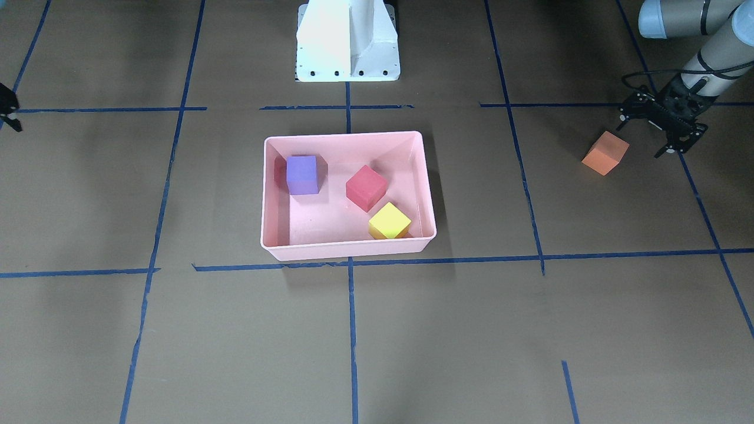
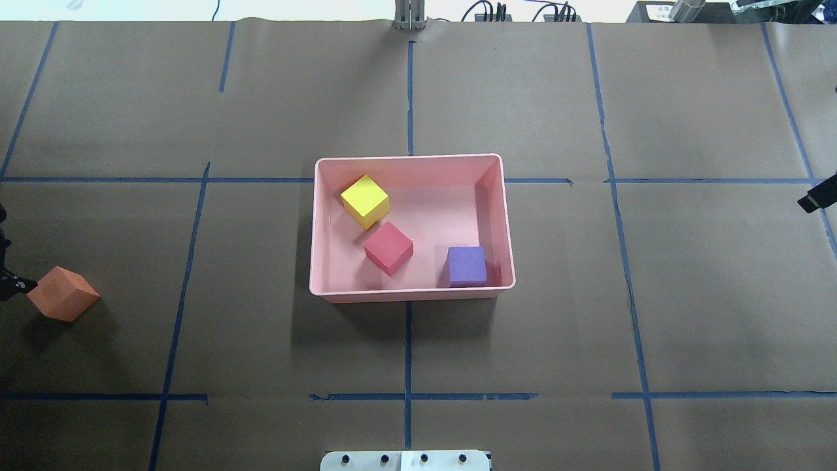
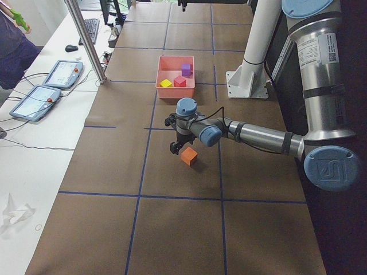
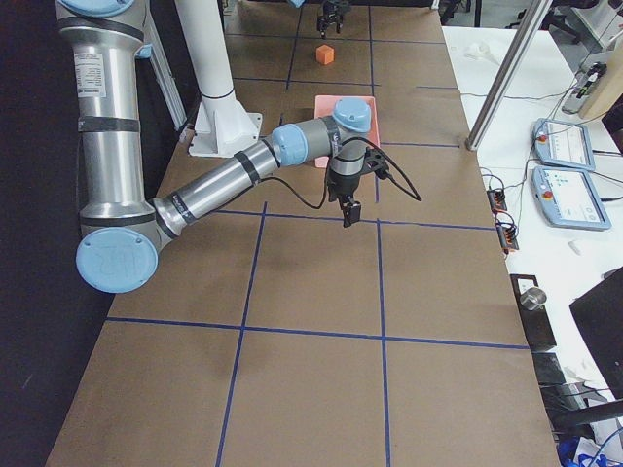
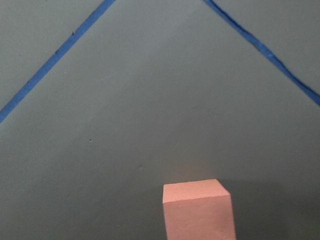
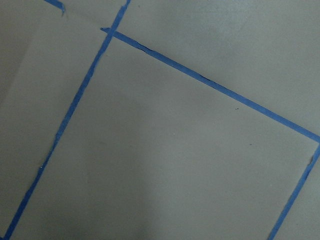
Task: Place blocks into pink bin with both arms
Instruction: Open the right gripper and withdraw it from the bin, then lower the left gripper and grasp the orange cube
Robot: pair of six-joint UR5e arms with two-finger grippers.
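The pink bin (image 1: 347,250) sits mid-table and holds the purple block (image 1: 302,175), the red block (image 1: 366,187) and the yellow block (image 1: 389,221). The orange block (image 1: 605,153) lies on the table, far out on my left side; it also shows in the overhead view (image 2: 62,294) and at the bottom of the left wrist view (image 5: 199,210). My left gripper (image 1: 643,139) is open and empty, right beside the orange block. My right gripper (image 2: 814,196) is low over bare table at the far right edge; only part of it shows, but it is open.
The white pedestal (image 1: 347,41) stands behind the bin at the robot's base. Blue tape lines (image 1: 351,330) grid the brown table. In the exterior left view, tablets (image 3: 63,73) and a metal pole (image 3: 86,40) stand on a side desk beyond the table.
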